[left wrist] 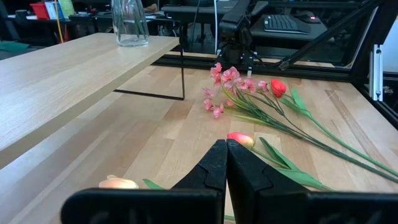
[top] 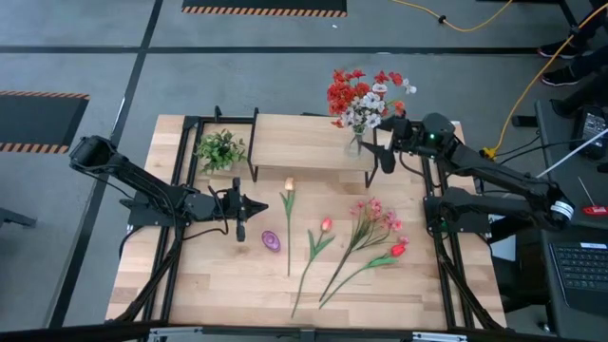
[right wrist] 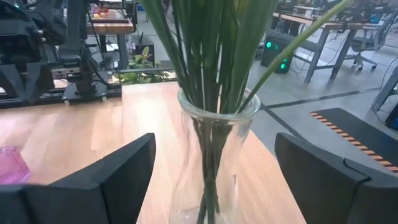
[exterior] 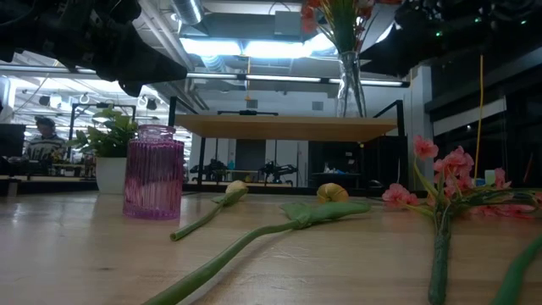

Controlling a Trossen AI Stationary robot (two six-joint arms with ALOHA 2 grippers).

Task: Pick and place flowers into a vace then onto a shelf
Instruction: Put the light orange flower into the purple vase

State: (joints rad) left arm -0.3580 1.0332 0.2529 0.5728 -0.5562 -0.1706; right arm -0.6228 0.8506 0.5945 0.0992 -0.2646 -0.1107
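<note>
A light-wood bench (top: 237, 285) on a black frame stands on a grey concrete floor (top: 95, 57) marked with hazard-striped mats, a yellow cable (top: 532, 85) trailing past its far right corner. Across the bench's far side runs the shelf (top: 294, 142), a pale board on thin black legs. At the shelf's right end stands a clear glass vase (right wrist: 211, 162) holding a bushy spray of red and white flowers (top: 366, 95); the right claw (right wrist: 211, 180) sits with its fingers spread wide on either side of the vase, not gripping it. A small leafy green plant (top: 220, 150) stands near the shelf's left end.

On the bench in front of the shelf lie loose flowers: a yellow-tipped tulip (top: 289, 185), a red tulip (top: 326, 225), a pink spray (top: 375, 217) and a red bloom (top: 398, 249), their green stems fanned toward the near edge. A ribbed purple glass jar (top: 272, 240) stands just left of them. The left claw (top: 239, 204) hovers well above the bench left of the tulips, its fingers pressed together and holding nothing.

Seen level across the bench, the room behind is a workshop with bright ceiling lights, desks and equipment; a person (exterior: 42, 135) sits at the far left. A laptop keyboard (top: 579, 266) rests on a stand to the bench's right.
</note>
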